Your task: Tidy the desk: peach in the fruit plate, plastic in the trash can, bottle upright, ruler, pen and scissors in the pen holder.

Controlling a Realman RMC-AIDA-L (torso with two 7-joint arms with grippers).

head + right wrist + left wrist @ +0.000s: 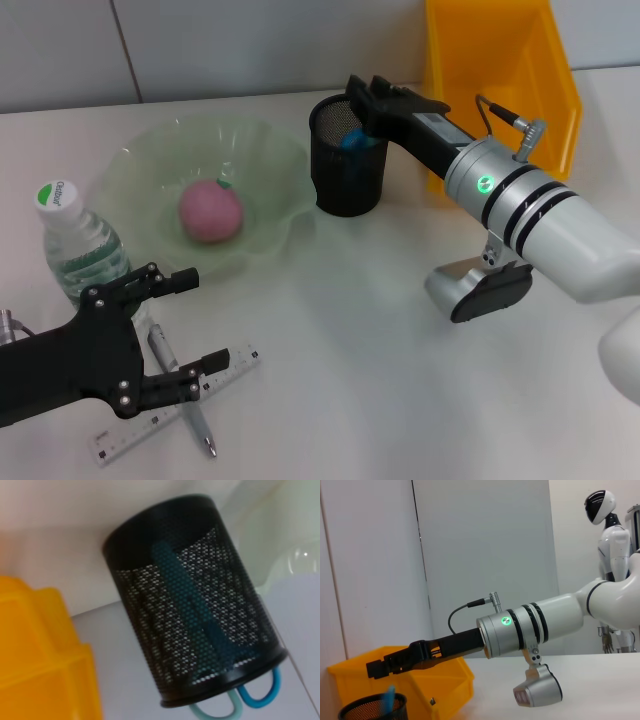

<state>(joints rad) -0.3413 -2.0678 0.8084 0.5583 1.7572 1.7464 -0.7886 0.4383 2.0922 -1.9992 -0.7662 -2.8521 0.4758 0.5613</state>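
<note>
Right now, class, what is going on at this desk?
The right gripper hovers over the pen holder, where the scissors already stand. The peach sits in the fruit plate and the bottle is upright. The left gripper is open over the ruler and pen.

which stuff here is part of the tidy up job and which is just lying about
Job: peach in fruit plate; bottle upright; scissors in pen holder; ruler and pen on desk; trash can; right gripper; left gripper.

Lying about: nothing else on the desk.
</note>
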